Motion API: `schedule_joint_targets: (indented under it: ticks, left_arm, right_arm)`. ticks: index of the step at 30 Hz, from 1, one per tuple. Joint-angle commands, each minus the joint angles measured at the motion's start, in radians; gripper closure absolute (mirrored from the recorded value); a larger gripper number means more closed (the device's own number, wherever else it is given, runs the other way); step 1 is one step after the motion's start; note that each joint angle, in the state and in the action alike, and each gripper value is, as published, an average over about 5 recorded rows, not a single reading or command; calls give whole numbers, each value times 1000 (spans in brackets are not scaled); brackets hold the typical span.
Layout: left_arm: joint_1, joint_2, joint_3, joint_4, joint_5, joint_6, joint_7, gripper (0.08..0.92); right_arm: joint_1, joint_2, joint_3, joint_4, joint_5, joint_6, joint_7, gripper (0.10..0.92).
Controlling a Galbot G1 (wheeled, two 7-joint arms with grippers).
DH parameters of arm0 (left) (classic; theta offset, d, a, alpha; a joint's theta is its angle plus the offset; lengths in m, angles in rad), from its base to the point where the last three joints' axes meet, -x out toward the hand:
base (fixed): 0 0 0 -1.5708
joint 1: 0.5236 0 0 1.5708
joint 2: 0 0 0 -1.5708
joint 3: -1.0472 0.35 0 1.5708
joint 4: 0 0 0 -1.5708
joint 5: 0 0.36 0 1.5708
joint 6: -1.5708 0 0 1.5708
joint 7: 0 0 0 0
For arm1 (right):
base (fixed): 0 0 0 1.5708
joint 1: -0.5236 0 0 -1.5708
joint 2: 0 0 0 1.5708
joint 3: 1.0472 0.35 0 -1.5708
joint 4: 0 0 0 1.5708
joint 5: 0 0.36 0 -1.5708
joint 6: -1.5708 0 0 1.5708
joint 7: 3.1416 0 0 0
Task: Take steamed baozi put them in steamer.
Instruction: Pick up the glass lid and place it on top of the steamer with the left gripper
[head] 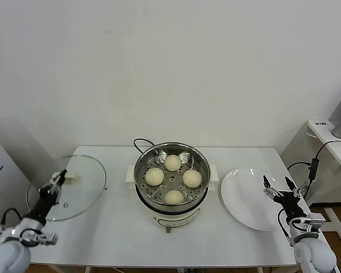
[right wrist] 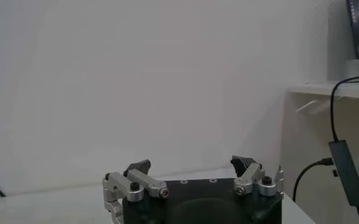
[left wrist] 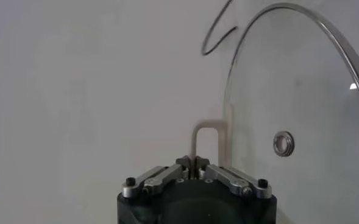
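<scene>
Four pale cream baozi (head: 172, 162) (head: 154, 176) (head: 192, 178) (head: 174, 197) lie in the shiny round steamer (head: 138, 170) on its cream cooker base (head: 171, 218) at the table's middle. My left gripper (head: 57, 181) is at the table's left, shut on the thin cream handle (left wrist: 206, 130) of the round glass lid (head: 74, 200), which is tilted up off the table. In the left wrist view the gripper (left wrist: 194, 164) pinches one leg of that handle. My right gripper (head: 277, 187) is open and empty over the right edge of the empty white plate (head: 244, 199). It also shows in the right wrist view (right wrist: 191, 165).
The cooker's black cord (head: 141, 142) loops behind the steamer toward the wall. A white side table (head: 329, 142) with a cable (right wrist: 344, 164) stands at the right, beyond the table's edge. The front edge is close to both grippers.
</scene>
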Motion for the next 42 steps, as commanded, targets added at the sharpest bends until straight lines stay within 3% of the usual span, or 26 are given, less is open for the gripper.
schedule_joint_targets:
  ticks: [1, 8, 12, 19, 25, 42]
  left_arm:
    - [-78, 126, 114, -291, -151, 304, 255, 897]
    - [-168, 156, 347, -405, -88, 565, 356, 897]
    - [-216, 156, 446, -427, -37, 645, 400, 897]
    - [-333, 98, 614, -395, 92, 717, 448, 897]
    - [-421, -3, 724, -328, 203, 740, 462, 897]
    - [-456, -177, 849, -249, 332, 775, 424, 897]
  right_arm:
    - [19, -8, -14, -2, -2, -5, 1, 203]
    - [27, -22, -30, -8, -37, -15, -3, 203]
    - [34, -21, -37, -17, -53, -16, -9, 203]
    - [47, -30, -54, -22, -68, -19, -6, 203]
    - [50, -27, -58, -33, -72, -17, -6, 203]
    - [44, -16, -57, -44, -80, -13, -7, 203]
